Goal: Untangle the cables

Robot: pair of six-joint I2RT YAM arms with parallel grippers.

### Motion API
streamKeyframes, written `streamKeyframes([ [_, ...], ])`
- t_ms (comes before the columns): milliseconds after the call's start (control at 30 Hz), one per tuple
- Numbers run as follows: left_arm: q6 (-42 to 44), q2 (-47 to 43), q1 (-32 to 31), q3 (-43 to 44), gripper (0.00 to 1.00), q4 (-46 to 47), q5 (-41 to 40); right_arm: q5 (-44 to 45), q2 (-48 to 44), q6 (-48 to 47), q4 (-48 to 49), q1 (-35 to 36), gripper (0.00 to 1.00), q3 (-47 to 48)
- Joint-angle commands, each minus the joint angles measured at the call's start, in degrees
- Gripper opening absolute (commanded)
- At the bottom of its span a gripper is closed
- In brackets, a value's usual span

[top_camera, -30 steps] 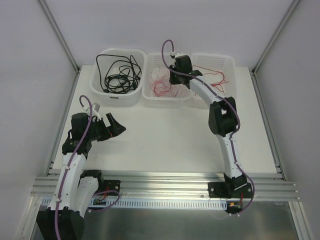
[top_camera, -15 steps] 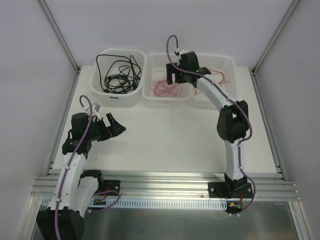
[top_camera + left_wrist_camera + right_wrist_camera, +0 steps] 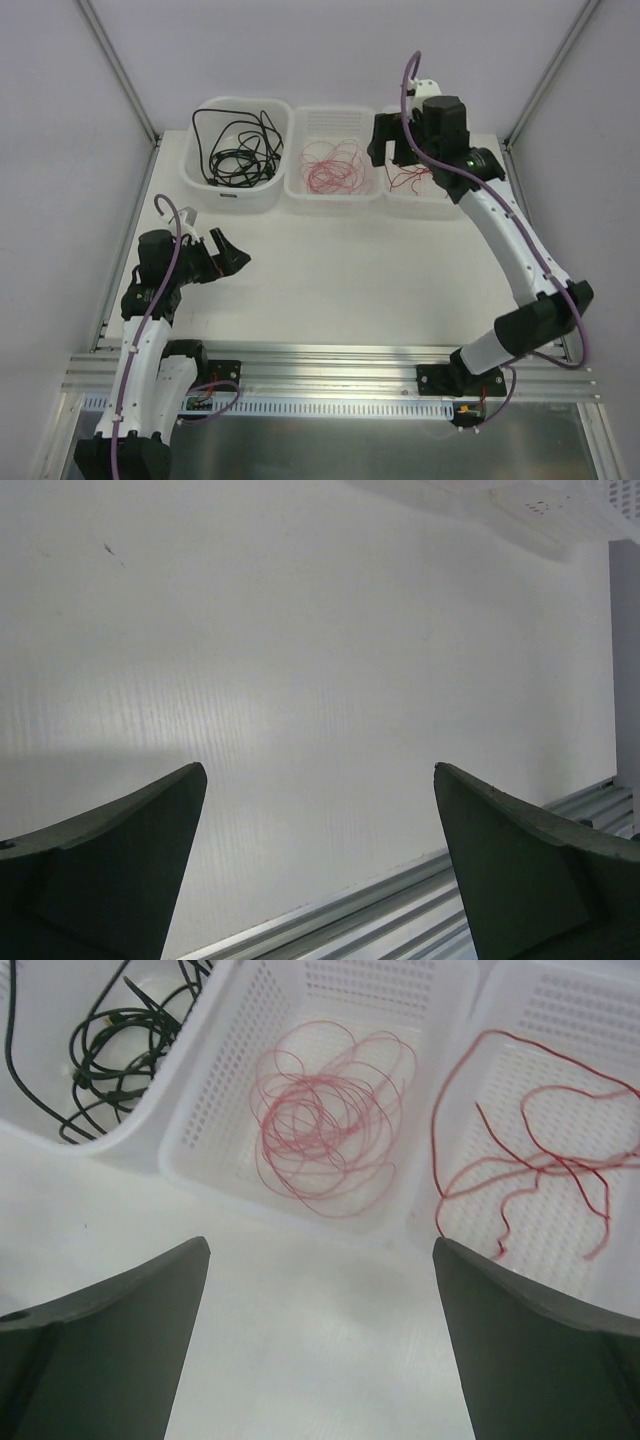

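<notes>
Along the back of the table [image 3: 330, 280], found three white baskets side by side. Saw the black cables [image 3: 105, 1050] coiled in the left basket [image 3: 240, 200], the thin pinkish-red cables [image 3: 325, 1110] looped in the middle basket [image 3: 365, 990], and the red cables [image 3: 530, 1175] lying loose in the right basket [image 3: 570, 1010]. Looked sorted by colour, each kind in its own basket, so probably almost done. Found the right gripper [image 3: 392, 150] up high where the middle and right baskets meet, wide open and holding nothing, likely up there so as not to snag a wire. Found the left gripper [image 3: 232, 252] low over bare table near the left side, also wide open and empty, probably parked out of the way.
</notes>
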Motion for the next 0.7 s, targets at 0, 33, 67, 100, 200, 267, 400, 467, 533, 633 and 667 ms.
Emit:
streamKeyframes([
  [0,1.34,-4.24,-0.34,3.94,0.99,-3.42,-0.21,5.16,-11.77,-0.86,-3.23,-1.85,1.00,-6.34],
  [33,1.17,-5.38,-0.34,6.29,0.99,-5.52,-0.65,6.22,-17.71,-0.86,-4.19,-2.29,1.00,-9.32],
  [67,1.25,-7.92,-0.34,7.54,0.99,-6.50,-1.70,7.36,-20.47,-1.04,-4.90,-2.55,1.00,-10.83],
  [100,1.34,-9.16,-0.34,8.85,0.99,-7.72,-2.31,9.90,-23.63,-1.91,-5.95,-2.91,1.00,-11.97],
  [200,2.83,-13.21,-0.34,14.48,0.99,-12.82,-6.44,15.35,-34.80,-3.32,-11.13,-3.00,0.99,-15.32],
  [267,4.59,-15.76,-0.26,18.35,0.99,-16.76,-10.56,18.08,-43.29,-4.11,-15.18,-3.00,1.00,-17.94],
  [400,7.75,-19.19,-0.34,23.10,0.99,-23.63,-17.93,24.33,-57.62,-5.43,-19.32,-3.00,1.00,-23.73],
  [467,8.90,-19.72,-0.52,25.38,0.99,-26.18,-21.11,24.69,-62.75,-5.96,-19.84,-3.00,1.00,-26.47],
  [533,9.78,-20.15,-1.39,26.35,0.99,-28.56,-23.93,24.78,-69.87,-6.31,-20.54,-2.91,1.00,-30.25],
  [633,9.34,-20.60,-3.15,27.58,0.99,-30.23,-26.31,24.87,-78.22,-7.10,-21.42,-2.91,1.00,-34.65],
  [667,9.16,-20.68,-3.16,27.85,0.99,-30.41,-26.66,24.87,-79.89,-6.84,-21.78,-2.91,1.00,-35.44],
])
